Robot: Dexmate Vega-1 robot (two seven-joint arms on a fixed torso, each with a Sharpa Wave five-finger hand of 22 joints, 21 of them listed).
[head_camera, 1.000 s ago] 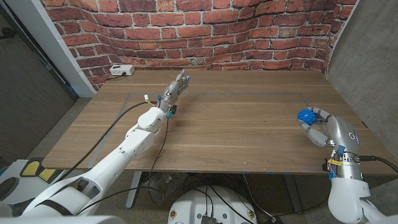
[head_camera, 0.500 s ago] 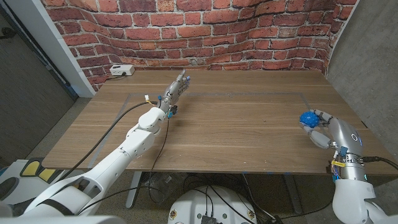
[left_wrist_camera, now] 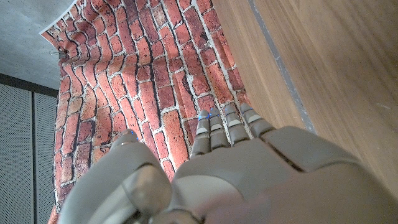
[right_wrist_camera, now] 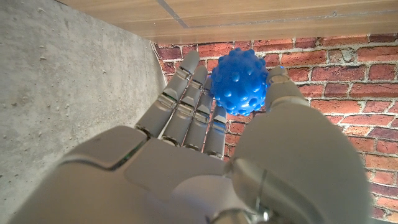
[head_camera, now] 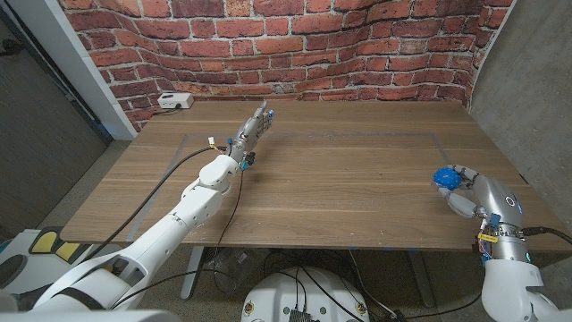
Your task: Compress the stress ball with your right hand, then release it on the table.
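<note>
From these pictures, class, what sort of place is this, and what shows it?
Probably a robot lab or test room: a bare wooden table against a brick wall, a robot's right hand holding a blue ball, and cables along the left arm.

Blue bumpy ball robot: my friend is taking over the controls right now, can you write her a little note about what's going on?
Right hand: holds the blue stress ball between thumb and fingers, near the table's right edge; it is lifted, not touching the wood.
Left hand: holds nothing, fingers stretched out toward the brick wall, at the table's far middle.
Done: ball is gripped. How hard it is squeezed can't be told.
Left: finish the squeeze if needed, then let the ball go on the table.
</note>
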